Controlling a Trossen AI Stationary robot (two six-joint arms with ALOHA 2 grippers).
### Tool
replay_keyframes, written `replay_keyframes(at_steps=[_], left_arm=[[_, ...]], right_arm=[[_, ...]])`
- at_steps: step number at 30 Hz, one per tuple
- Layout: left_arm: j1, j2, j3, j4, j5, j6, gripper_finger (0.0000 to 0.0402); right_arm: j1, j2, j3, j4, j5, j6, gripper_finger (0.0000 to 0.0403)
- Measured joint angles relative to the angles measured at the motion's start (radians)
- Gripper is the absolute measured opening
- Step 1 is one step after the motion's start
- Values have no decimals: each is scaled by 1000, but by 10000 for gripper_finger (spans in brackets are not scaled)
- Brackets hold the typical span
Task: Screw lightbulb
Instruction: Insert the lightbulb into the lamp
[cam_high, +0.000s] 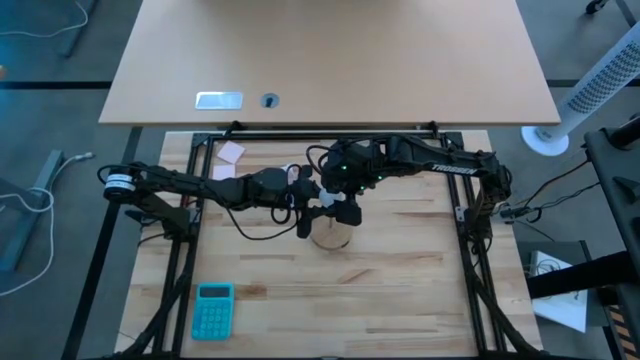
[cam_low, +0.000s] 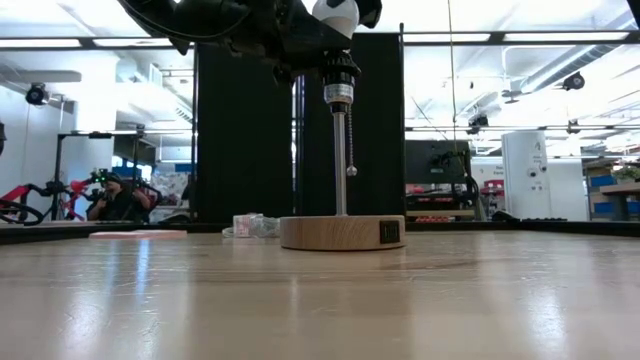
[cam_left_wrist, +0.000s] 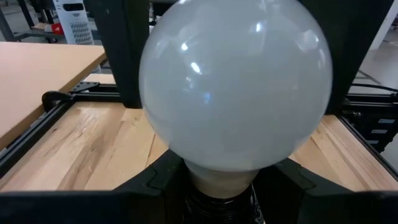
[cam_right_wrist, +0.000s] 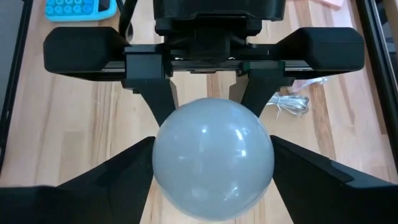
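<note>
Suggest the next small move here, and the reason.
Probably the right gripper should close on the lightbulb and twist it: its fingers flank the bulb, which sits atop the socket, and the left gripper seems to steady the neck below.

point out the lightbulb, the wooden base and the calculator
lightbulb (cam_right_wrist: 212, 158): right wrist view, middle of the frosted globe
wooden base (cam_low: 330, 233): low view, front wall of the disc
calculator (cam_high: 212, 310): high view, keypad

The lightbulb (cam_right_wrist: 212, 158) is round, frosted and white. It stands upright atop the lamp socket (cam_low: 340, 92), just past the worktop's centre toward 12 o'clock.
</note>
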Motion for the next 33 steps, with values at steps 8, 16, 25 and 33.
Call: replay_keyframes(at_steps=[8, 16, 25, 33], left_arm=[[1, 0, 0, 0, -3, 0, 147], [1, -10, -3, -22, -53, -22, 173], [2, -33, -4, -84, -60, -12, 215], [2, -62, -3, -117, -46, -9, 240]], right_arm=[[0, 0, 0, 0, 0, -4, 274], [0, 0, 0, -2, 5, -12, 274], [0, 0, 0, -4, 3, -17, 272], [0, -3, 0, -26, 7, 12, 276]])
